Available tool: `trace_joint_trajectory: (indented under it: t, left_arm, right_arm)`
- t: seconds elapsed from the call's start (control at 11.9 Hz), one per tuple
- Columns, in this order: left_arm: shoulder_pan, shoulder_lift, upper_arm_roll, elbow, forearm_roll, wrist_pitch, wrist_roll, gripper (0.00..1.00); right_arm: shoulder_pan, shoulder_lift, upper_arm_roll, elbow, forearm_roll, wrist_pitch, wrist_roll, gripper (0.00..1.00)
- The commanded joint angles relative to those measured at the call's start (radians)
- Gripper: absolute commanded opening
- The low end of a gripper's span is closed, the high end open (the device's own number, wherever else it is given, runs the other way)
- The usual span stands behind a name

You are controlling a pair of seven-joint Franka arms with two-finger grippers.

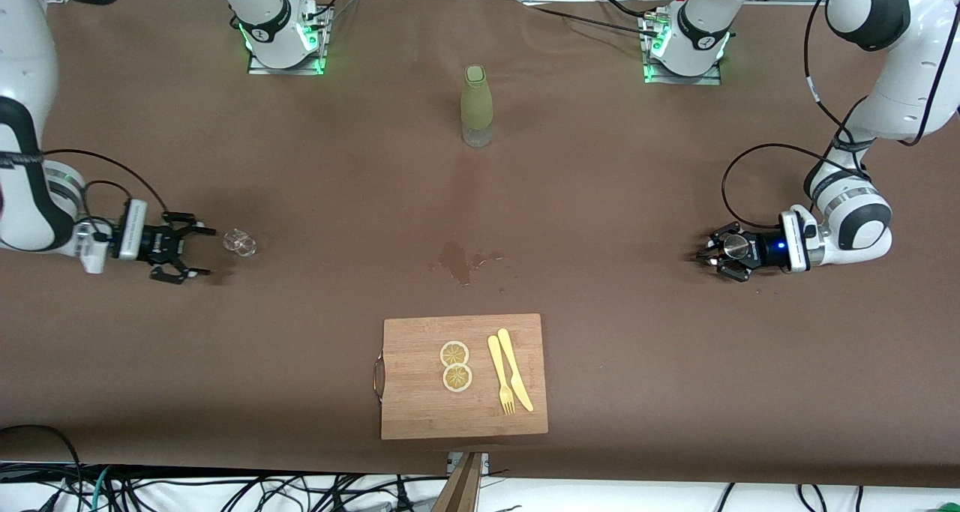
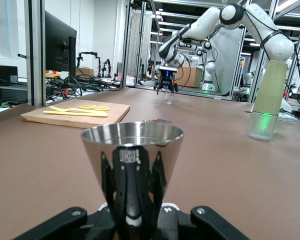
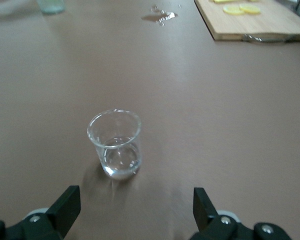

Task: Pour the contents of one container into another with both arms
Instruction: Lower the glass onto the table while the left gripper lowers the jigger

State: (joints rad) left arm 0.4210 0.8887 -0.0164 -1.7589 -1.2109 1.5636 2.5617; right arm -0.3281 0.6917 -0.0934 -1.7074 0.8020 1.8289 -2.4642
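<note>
The right gripper (image 1: 193,253) sits low at the right arm's end of the table with its fingers (image 3: 65,206) spread wide and holding nothing. A small clear glass (image 1: 240,242) stands upright on the brown table (image 1: 637,392) just in front of those fingers, apart from them, with what appears to be a little clear liquid at its bottom.

The left gripper (image 1: 709,253) is at the left arm's end of the table, clamped on a steel measuring cup (image 2: 132,150) held upright with its rim level; whether the cup's base touches the table cannot be told.

An olive bottle (image 1: 476,106) with a clear base stands between the two arm bases. A wet patch (image 1: 459,261) marks the middle of the table. Nearer the front camera lies a wooden cutting board (image 1: 420,411) carrying two lemon slices (image 1: 455,366), a yellow fork (image 1: 501,375) and a yellow knife (image 1: 516,369)
</note>
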Motion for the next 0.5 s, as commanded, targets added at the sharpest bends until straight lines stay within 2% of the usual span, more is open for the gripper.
trace_joint_trajectory:
  t: [0.0,0.25,0.42]
  left_arm:
    - [0.021,0.015,-0.007,0.03,0.037,-0.019,0.028,0.0]
    - [0.021,0.021,-0.007,0.03,0.044,-0.019,0.044,0.0]
    - [0.021,0.03,-0.007,0.032,0.042,-0.019,0.063,0.0]
  right_arm:
    - [0.049,-0.153,0.003,-0.041,-0.143,0.033,0.265,1.0]
    - [0.121,-0.262,0.003,-0.052,-0.285,0.087,0.61,1.0]
    - [0.182,-0.293,0.003,-0.052,-0.372,0.111,0.852,1.0]
